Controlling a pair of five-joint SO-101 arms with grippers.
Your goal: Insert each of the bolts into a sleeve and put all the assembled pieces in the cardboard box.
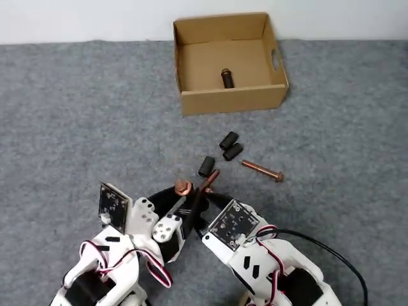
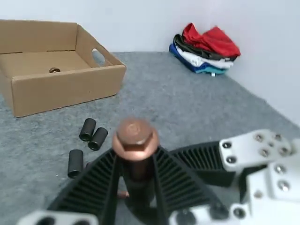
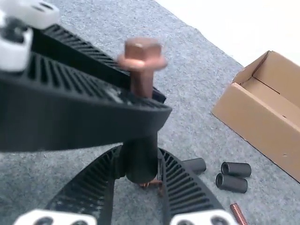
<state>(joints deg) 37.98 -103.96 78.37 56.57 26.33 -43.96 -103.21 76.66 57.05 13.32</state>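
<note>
While the left end effector [image 2: 137,161] clamps the bolt [image 2: 135,136], the right end effector [image 3: 140,157] grips the sleeve [image 3: 139,166] on it.

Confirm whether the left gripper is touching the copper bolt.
Touching. The left wrist view shows the left gripper clamped on both sides of the copper bolt, on its shank just under the hex head, with no gap.
</note>
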